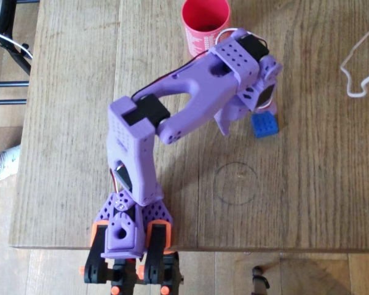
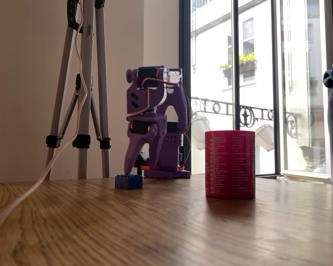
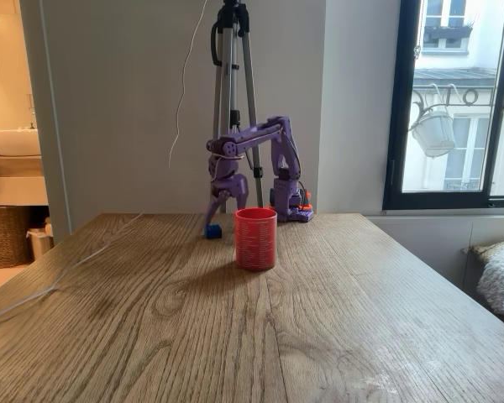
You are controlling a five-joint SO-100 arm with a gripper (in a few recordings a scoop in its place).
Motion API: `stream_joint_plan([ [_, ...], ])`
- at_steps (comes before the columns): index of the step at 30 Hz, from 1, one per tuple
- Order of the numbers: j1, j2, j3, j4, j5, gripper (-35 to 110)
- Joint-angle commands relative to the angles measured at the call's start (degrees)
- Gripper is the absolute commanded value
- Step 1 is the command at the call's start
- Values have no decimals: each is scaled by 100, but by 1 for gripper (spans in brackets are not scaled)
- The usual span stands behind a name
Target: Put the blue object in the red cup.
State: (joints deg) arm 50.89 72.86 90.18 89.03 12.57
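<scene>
The blue object [image 1: 265, 125] is a small studded brick lying flat on the wooden table. It also shows in both fixed views [image 2: 128, 181] [image 3: 212, 230]. My purple gripper [image 1: 246, 118] hangs open just above it, one pointed finger [image 1: 224, 125] to the brick's left and the other jaw over its top edge. Seen from the table level, my gripper [image 2: 134, 164] [image 3: 212, 215] points down with its tip close above the brick. The red cup [image 1: 205, 26] stands upright at the far edge in the overhead view, apart from the brick [image 2: 230, 164] [image 3: 256, 238].
A white cable [image 1: 360, 69] lies on the table at the overhead view's upper right. A tripod [image 2: 83, 88] stands behind the table near my base [image 1: 124, 236]. A faint pencilled circle [image 1: 235, 182] marks the wood below the brick.
</scene>
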Motion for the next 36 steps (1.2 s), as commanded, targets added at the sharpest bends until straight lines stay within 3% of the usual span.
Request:
stream_joint_plan([
  [1, 18, 44, -114, -105, -44, 40],
  [8, 185, -62, -334, -835, -35, 36],
  [15, 220, -193, -483, -914, -176, 30],
  [16, 220, -193, -492, -905, -211, 22],
  [17, 229, -202, -519, -905, -220, 1],
  [30, 580, 220, -888, -1230, -325, 1],
  [36, 993, 1178, -1784, -1714, -1195, 1],
])
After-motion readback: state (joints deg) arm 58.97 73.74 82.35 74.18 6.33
